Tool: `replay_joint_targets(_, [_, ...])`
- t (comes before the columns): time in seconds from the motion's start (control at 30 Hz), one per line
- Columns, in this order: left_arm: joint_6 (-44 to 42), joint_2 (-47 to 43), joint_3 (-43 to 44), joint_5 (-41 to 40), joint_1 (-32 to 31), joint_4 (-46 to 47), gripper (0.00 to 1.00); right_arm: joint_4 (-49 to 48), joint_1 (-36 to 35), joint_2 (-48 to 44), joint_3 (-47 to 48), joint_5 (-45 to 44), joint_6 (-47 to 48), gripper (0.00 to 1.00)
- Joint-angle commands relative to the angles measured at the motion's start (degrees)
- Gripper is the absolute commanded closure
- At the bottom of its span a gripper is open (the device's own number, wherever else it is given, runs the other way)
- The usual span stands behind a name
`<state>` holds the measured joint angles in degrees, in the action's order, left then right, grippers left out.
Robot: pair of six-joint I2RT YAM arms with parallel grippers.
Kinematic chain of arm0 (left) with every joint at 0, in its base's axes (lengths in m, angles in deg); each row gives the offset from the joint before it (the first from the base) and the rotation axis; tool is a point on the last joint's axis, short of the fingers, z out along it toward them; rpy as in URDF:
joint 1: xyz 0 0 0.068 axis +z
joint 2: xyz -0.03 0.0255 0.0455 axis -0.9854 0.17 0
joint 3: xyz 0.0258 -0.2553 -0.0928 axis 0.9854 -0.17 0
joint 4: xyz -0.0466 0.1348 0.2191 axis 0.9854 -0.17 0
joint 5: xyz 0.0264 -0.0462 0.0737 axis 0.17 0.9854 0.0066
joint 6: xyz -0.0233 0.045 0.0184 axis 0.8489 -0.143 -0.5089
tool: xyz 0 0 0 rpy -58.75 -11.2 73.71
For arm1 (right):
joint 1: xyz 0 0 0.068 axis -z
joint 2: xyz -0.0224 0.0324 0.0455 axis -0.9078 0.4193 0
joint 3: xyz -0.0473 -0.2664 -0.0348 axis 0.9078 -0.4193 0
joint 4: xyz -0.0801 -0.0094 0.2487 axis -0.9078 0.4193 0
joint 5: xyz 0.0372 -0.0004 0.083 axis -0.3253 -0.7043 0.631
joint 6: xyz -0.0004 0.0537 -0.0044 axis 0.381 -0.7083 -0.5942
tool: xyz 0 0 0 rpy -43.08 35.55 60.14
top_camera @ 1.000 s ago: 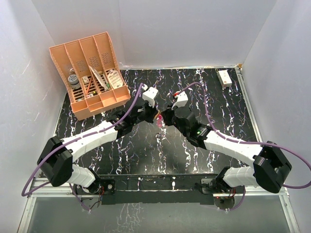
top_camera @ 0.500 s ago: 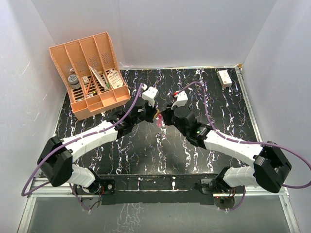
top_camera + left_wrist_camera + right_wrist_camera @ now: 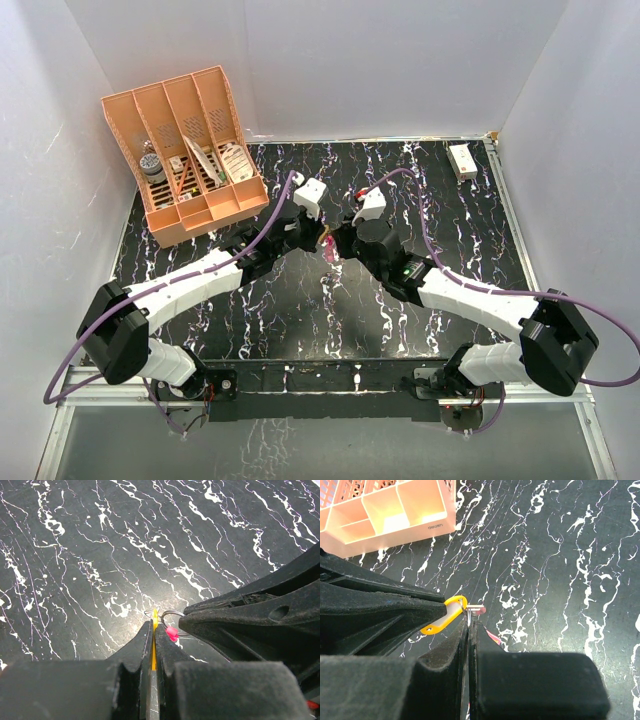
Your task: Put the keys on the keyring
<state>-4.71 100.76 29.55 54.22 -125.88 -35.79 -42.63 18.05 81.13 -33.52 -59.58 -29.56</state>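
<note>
My left gripper (image 3: 317, 238) and right gripper (image 3: 337, 246) meet tip to tip above the middle of the table. In the left wrist view my left gripper (image 3: 154, 624) is shut on the yellow key (image 3: 154, 630), seen edge-on. In the right wrist view my right gripper (image 3: 469, 624) is shut on the keyring's thin metal ring (image 3: 470, 611). The pinkish-red strap (image 3: 493, 638) hangs beside the right finger. The key (image 3: 445, 616) sticks out of the left fingers (image 3: 380, 615), its rounded end touching the ring. I cannot tell whether the ring passes through the key's hole.
An orange divided organizer (image 3: 190, 150) holding small items stands at the back left. A small white box (image 3: 462, 160) lies at the back right. The black marbled table (image 3: 300, 310) lies under both grippers. White walls close the sides and back.
My right gripper has not moved. Both grippers keep their holds.
</note>
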Motion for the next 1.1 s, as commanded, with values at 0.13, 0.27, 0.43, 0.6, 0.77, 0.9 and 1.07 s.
replay_joint_targets(0.13, [-0.3, -0.6, 2.3, -0.6, -0.4, -0.6, 1.0, -2.7, -0.3, -0.3, 2.8, -1.5, -1.0, 1.0])
replay_joint_targets(0.27, [-0.3, -0.5, 2.4, -0.5, -0.6, -0.7, 1.0, -2.8, -0.3, -0.1, 2.9, -1.8, -1.0, 1.0])
replay_joint_targets(0.43, [-0.3, -0.6, 2.4, -0.5, -0.7, -0.9, 1.0, -2.9, -0.3, 0.0, 3.0, -2.1, -1.2, 1.0])
replay_joint_targets(0.6, [-0.3, -0.8, 2.4, -0.6, -0.8, -1.2, 1.0, -3.1, -0.3, -0.1, 2.8, -2.5, -1.3, 1.0])
replay_joint_targets(0.77, [-0.3, -0.8, 2.4, -0.5, -1.0, -1.3, 1.0, -3.2, -0.3, -0.1, 2.9, -2.7, -1.4, 1.0])
replay_joint_targets(0.9, [-0.3, -0.9, 2.5, -0.6, -0.9, -1.3, 1.0, -3.3, -0.3, 0.1, 3.0, -2.7, -1.4, 1.0])
replay_joint_targets(1.07, [-0.3, -1.0, 2.6, -0.5, -1.1, -1.3, 1.0, -3.3, -0.3, 0.2, 3.0, -2.8, -1.5, 1.0])
